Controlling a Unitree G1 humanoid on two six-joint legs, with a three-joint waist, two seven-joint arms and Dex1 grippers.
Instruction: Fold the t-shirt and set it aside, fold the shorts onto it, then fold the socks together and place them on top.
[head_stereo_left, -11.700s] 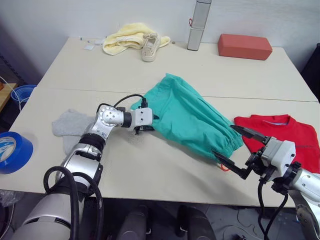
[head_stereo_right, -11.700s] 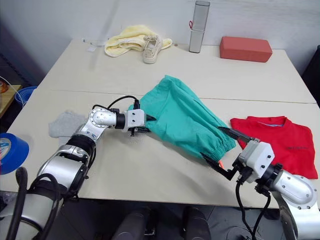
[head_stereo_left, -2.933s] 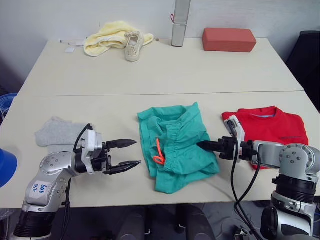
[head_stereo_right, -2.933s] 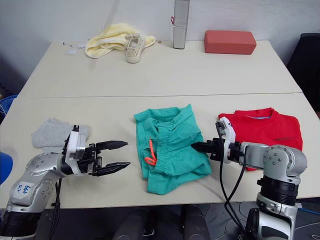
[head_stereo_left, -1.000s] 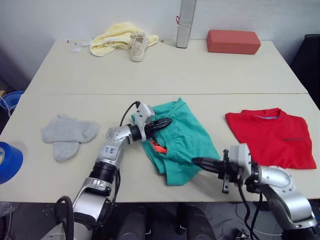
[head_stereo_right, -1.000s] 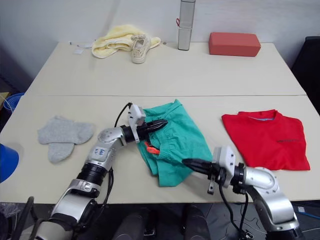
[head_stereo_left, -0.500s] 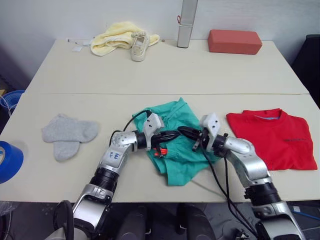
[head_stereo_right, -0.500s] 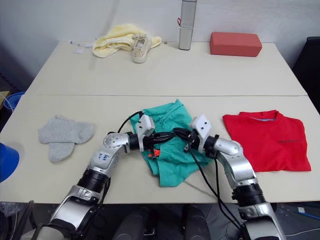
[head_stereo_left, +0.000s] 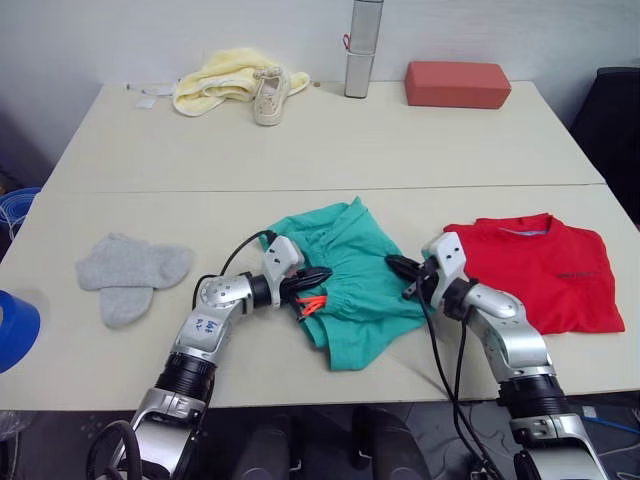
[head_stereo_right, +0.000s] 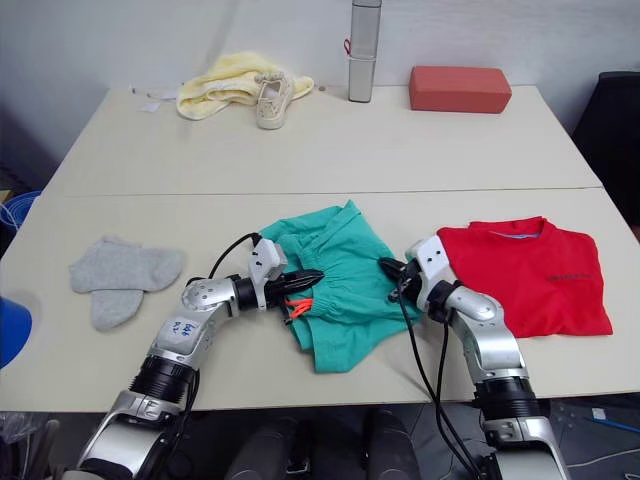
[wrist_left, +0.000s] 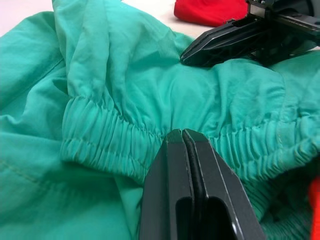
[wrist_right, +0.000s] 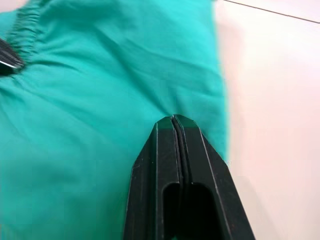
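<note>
Both grippers — left gripper (head_stereo_left: 318, 274), right gripper (head_stereo_left: 400, 268) — jaws clenched, pinch opposite edges of the folded shorts (head_stereo_left: 350, 280), still folding them in place.

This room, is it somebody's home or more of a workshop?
Likely a lab or test room: plain pale tables against a bare wall, laundry staged on them, such as the shorts, and a blue tape roll at the edge.

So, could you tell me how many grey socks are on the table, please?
2. Both socks lie together at the table's left side: one farther from the robot, the other nearer, overlapping at one end. None seem hidden.
</note>
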